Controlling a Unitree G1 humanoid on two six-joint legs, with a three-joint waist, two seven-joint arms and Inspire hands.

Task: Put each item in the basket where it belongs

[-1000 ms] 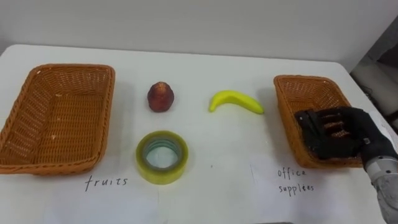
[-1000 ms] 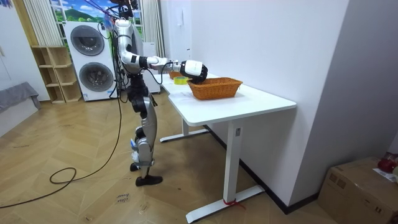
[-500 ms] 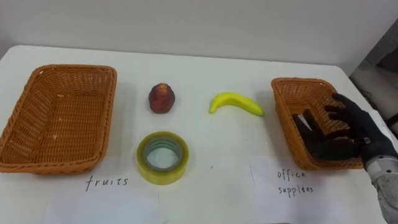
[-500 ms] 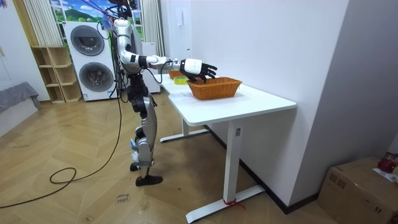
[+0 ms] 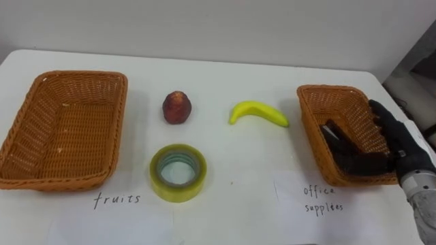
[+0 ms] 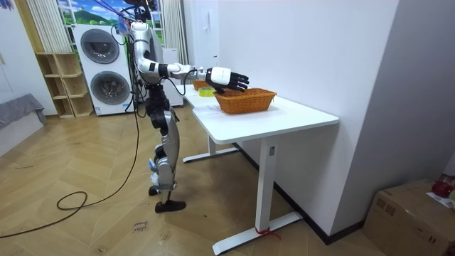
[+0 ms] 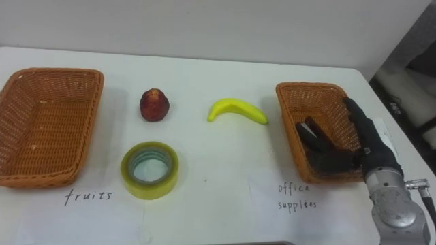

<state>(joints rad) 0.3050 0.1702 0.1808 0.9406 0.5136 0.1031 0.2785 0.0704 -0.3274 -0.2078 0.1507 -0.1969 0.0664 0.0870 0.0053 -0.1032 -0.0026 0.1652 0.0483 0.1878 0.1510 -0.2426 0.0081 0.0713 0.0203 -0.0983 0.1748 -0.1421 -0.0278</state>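
As the left eye view showed, the right hand (image 5: 387, 144) hung over the office-supplies basket (image 5: 325, 89), fingers spread. The tape roll (image 5: 177, 172), banana (image 5: 259, 111) and red fruit (image 5: 176, 107) lay on the table (image 5: 225, 68). The room view showed that arm outstretched, and the right eye view agreed. Judged next: fetching the tape roll.

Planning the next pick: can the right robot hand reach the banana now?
Probably yes. The right robot hand hangs open over the right basket; the banana lies beside it on bare table, most of the basket and a strip of table between.
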